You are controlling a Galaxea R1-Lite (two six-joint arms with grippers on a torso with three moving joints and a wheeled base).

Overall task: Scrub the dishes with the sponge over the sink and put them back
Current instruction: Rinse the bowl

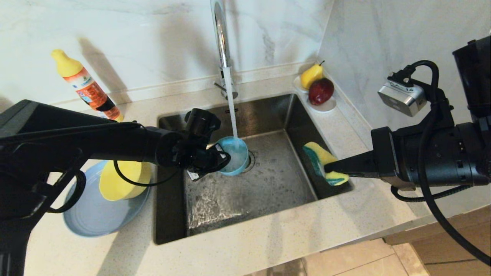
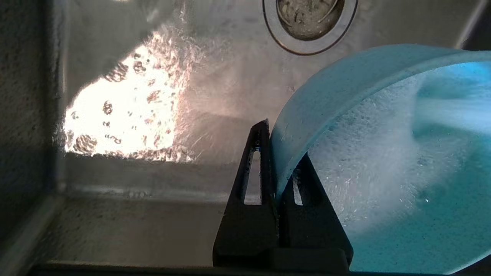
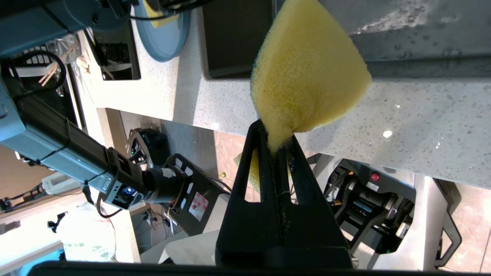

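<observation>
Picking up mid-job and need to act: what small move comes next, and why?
Probably bring the yellow and green sponge, pinched in the right gripper at the steel sink's right edge, toward the small teal-blue bowl. The left gripper clamps its rim under the tap's stream; water and foam fill it.

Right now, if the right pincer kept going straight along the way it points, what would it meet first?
The right pincer, shut on the sponge, points leftward across the sink. Its line seems to lead toward the teal-blue bowl in the left pincer under the water stream; depth is unclear.
</observation>
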